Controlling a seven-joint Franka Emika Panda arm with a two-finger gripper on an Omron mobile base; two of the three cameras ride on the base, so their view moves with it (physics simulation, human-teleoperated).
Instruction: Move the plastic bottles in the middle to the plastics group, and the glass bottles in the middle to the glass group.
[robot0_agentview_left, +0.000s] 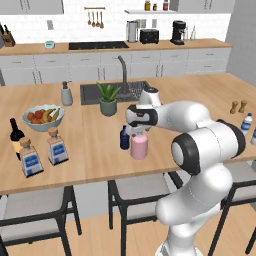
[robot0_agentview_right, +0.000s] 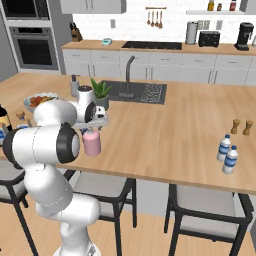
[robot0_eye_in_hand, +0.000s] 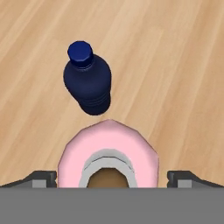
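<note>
Pink glass is what you hover over: the pink bottle (robot0_eye_in_hand: 108, 151) stands mid-counter (robot0_agentview_left: 165, 150) at the near edge, the navy bottle (robot0_eye_in_hand: 87, 81) just beside it, apart. Your gripper (robot0_eye_in_hand: 111, 179) sits above the neck, fingers fully spread on either side of the body, holding nothing. Descend off-centre and a finger could clip the shoulder, tipping the round, smooth bottle into the navy one or off the edge; glossy glass may also slip in a shallow pinch. The navy bottle looks ribbed plastic, rounded, short-necked. The glass group (robot0_agentview_left: 30, 160) stands far left, the plastics group (robot0_agentview_right: 227, 155) far right.
</note>
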